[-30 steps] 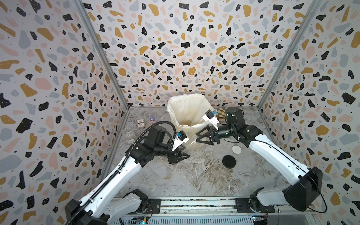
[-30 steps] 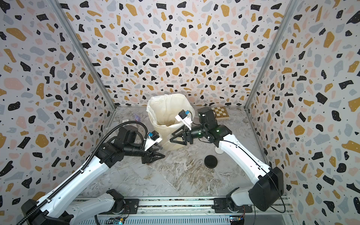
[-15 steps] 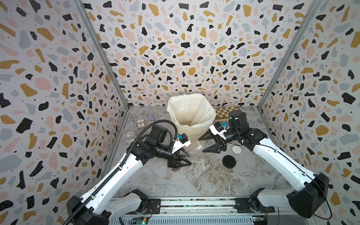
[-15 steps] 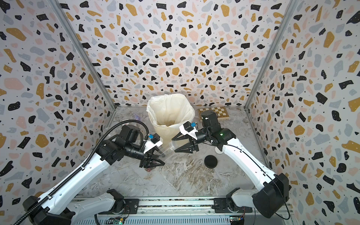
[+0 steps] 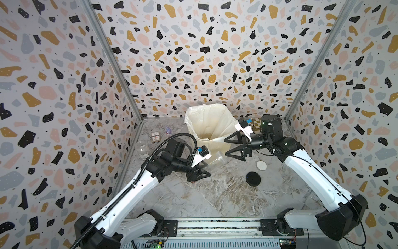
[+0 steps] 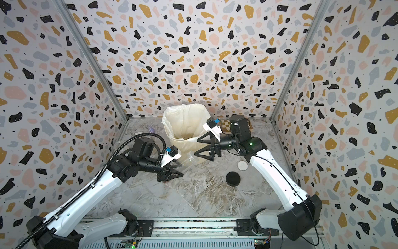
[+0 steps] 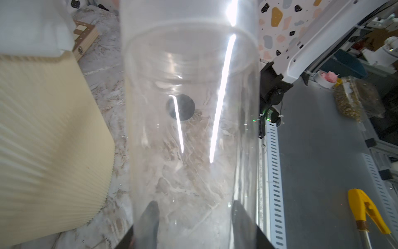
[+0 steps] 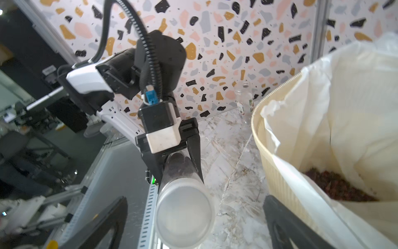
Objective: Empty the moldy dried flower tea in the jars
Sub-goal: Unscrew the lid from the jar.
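My left gripper (image 5: 200,172) (image 6: 172,172) (image 7: 195,207) is shut on a clear jar (image 5: 217,158) (image 6: 190,158) (image 7: 189,129) held on its side, low over the table beside the cream bin (image 5: 213,142). The jar's frosted round end (image 8: 183,215) points at my right gripper (image 5: 225,147) (image 6: 196,147) (image 8: 195,198). That gripper is wide open, its fingers (image 8: 107,220) standing either side of that end without touching it. Something dark shows through the clear jar near the left fingers; I cannot tell what it is. Reddish-brown dried flower tea (image 8: 336,185) lies in the bin's white bag.
A black lid (image 5: 253,178) (image 6: 233,178) and a white lid (image 5: 261,165) (image 6: 242,166) lie on the marble table right of centre. Another clear jar (image 5: 143,148) stands by the left wall, a labelled one (image 5: 155,137) further back. A checkered wooden box (image 5: 256,127) sits behind the right wrist.
My right gripper has opened wider at the jar's end and drawn back slightly to the right. The left gripper has kept its hold and sunk a little.
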`<state>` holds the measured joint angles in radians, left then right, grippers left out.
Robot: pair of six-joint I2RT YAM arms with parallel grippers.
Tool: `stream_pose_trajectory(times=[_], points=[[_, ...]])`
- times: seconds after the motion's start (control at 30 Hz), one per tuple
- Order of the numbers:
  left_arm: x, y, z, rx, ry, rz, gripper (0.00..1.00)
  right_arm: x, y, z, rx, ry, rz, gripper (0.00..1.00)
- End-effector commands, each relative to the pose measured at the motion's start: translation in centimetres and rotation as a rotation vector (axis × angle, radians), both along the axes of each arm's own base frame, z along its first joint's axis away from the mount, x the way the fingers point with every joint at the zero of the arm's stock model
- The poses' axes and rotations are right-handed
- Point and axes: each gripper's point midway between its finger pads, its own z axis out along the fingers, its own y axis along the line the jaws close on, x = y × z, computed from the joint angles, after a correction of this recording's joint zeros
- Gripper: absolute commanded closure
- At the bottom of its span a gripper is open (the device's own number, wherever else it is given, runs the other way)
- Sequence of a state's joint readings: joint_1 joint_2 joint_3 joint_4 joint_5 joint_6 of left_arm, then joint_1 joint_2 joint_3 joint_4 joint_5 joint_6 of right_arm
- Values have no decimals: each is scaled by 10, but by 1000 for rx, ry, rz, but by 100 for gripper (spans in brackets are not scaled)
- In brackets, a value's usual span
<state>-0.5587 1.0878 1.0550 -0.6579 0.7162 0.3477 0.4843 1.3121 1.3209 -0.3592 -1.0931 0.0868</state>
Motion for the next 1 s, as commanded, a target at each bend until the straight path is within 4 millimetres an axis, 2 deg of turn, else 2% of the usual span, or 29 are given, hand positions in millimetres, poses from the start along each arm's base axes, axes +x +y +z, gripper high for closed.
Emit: stream_pose_trajectory(times=[0.0, 0.2, 0.33, 0.4, 0.63, 0.73, 0.97], points=[[18, 3, 5, 13, -119, 60, 56, 8, 4, -8, -30, 282, -57, 1], [27, 7, 9, 20, -177, 104, 57, 1, 20, -15, -69, 320, -82, 3], [30, 9, 8, 26, -197, 125, 57, 1, 27, -38, -150, 375, -111, 6], [32, 10, 4, 40, -195, 134, 57, -1, 30, -41, -157, 388, -107, 8], [28, 11, 1, 49, -181, 119, 57, -1, 34, -43, -166, 378, -98, 23], [26, 11, -1, 53, -173, 113, 57, 2, 33, -41, -163, 375, -101, 21], [24, 12, -4, 56, -163, 109, 57, 9, 28, -20, -132, 341, -110, 22]])
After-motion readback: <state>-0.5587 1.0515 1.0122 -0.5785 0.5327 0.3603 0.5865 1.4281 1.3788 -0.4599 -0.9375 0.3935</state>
